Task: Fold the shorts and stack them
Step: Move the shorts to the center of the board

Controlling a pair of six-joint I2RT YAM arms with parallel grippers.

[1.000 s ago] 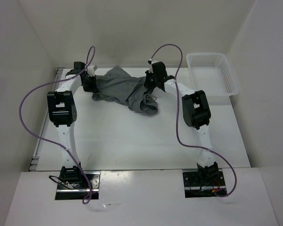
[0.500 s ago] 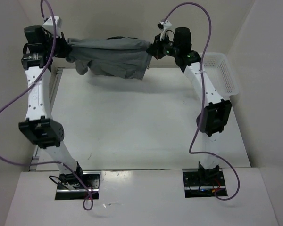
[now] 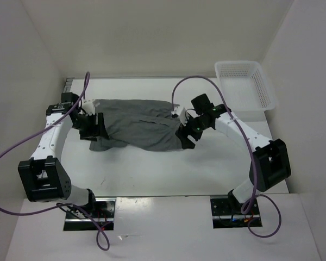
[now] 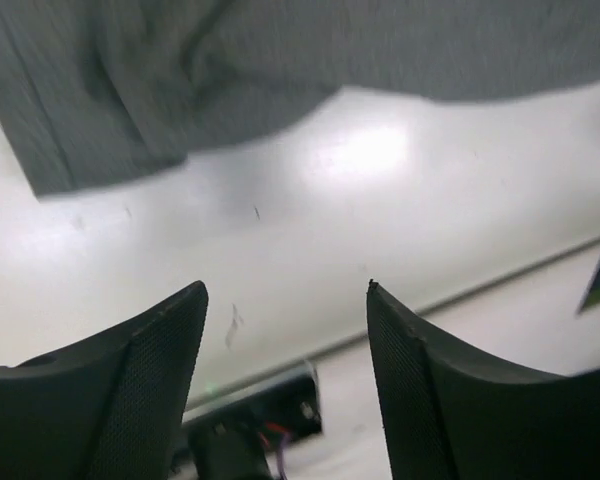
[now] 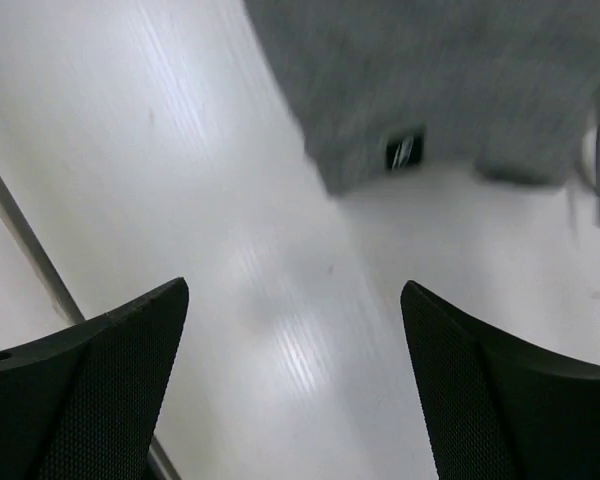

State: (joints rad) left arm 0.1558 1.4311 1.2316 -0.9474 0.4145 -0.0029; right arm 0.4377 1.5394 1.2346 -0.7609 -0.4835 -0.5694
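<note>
The grey shorts [image 3: 136, 125] lie spread out flat across the back middle of the table. My left gripper [image 3: 93, 129] sits at their left edge, open and holding nothing. In the left wrist view, bare table shows between the left gripper's [image 4: 286, 286] fingers, and the shorts [image 4: 180, 70] lie beyond the tips. My right gripper [image 3: 186, 137] is at the shorts' right front corner, also open and empty. In the right wrist view the right gripper [image 5: 295, 284] hangs over bare table, with the shorts [image 5: 440, 70] and their black label [image 5: 405, 152] ahead of it.
A white mesh basket [image 3: 238, 64] stands at the back right corner of the table. Purple cables loop from both arms. White walls close in the table on the left, back and right. The arm bases sit at the near edge.
Both arms have come down from holding the shorts stretched high at the back. The shorts now lie on the table, and both grippers have opened and let go.
</note>
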